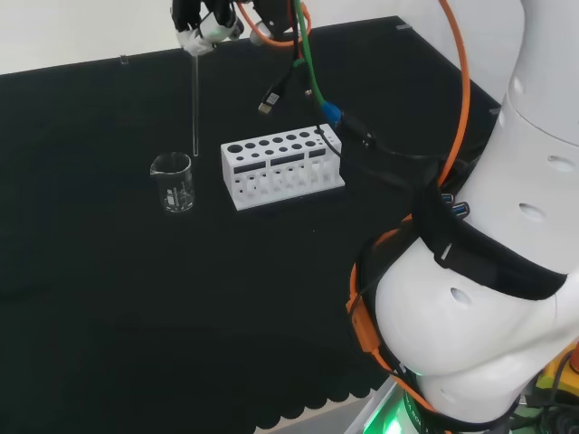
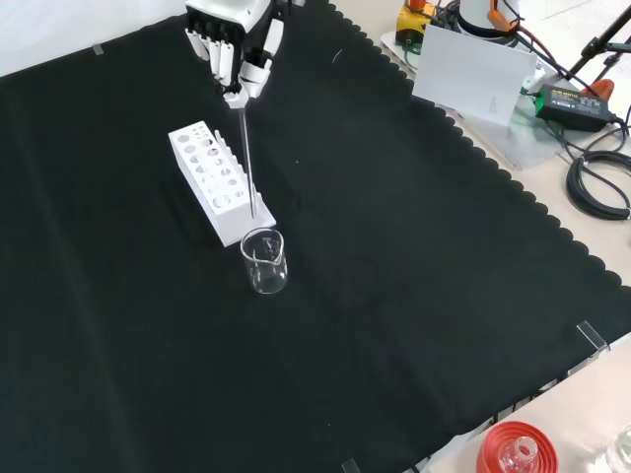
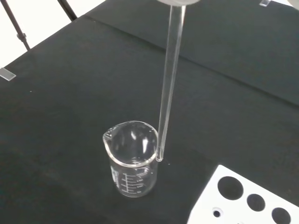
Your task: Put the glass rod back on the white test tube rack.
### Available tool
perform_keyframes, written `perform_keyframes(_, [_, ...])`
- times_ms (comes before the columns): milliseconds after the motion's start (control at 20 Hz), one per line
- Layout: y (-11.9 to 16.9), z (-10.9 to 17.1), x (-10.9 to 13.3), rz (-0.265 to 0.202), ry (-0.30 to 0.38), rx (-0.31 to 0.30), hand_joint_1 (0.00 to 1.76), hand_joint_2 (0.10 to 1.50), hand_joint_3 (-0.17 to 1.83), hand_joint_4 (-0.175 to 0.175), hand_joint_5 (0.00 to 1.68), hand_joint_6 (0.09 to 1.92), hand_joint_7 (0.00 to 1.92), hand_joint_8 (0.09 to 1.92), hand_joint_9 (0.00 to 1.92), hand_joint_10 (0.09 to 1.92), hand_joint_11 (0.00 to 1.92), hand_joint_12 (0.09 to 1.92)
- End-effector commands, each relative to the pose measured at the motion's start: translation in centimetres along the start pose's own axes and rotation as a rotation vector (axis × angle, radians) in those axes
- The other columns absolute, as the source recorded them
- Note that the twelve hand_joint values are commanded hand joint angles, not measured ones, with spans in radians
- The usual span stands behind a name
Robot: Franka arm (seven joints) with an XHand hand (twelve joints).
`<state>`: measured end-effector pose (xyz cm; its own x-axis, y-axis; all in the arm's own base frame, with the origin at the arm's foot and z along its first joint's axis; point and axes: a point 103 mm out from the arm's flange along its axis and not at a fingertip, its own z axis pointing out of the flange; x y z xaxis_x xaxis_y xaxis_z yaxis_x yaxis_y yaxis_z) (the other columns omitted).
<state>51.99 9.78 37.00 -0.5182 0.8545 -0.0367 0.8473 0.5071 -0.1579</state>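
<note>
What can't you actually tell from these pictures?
- Whether the glass rod's lower tip is inside the beaker or just beside it: glass on glass, head view.
- How the hand grips the rod's top: cut off by the frame edge, wrist view.
- Whether the beaker holds liquid: too clear.

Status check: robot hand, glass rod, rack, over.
Robot hand shut on glass rod, rod hanging upright. Rod tip just outside the beaker rim, above the cloth, short of the white rack. Rack holes open, nothing in the way.
</note>
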Motion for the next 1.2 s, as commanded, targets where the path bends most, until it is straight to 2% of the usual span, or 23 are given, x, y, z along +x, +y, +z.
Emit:
perform_keyframes(50, [-2.4, -0.9, -2.1, 0.041, -0.009, -0.002, 1.22, 1.08, -0.17, -0.175, 1.26, 0.57, 1.6, 0.79, 1.86, 0.44, 1.66, 0.77])
perform_keyframes(650, [-5.7, -1.4, -6.0, 0.14, 0.013, -0.016, 1.22, 1.08, -0.17, -0.175, 1.26, 0.57, 1.6, 0.79, 1.86, 0.44, 1.66, 0.77])
perform_keyframes(950, [-6.7, -2.5, -7.3, 0.182, 0.006, -0.02, 1.22, 1.08, -0.17, -0.175, 1.26, 0.57, 1.6, 0.79, 1.86, 0.44, 1.66, 0.77])
perform_keyframes(1200, [-7.9, -3.6, -8.4, 0.236, 0.032, -0.048, 1.22, 1.08, -0.17, -0.175, 1.26, 0.57, 1.6, 0.79, 1.86, 0.44, 1.66, 0.77])
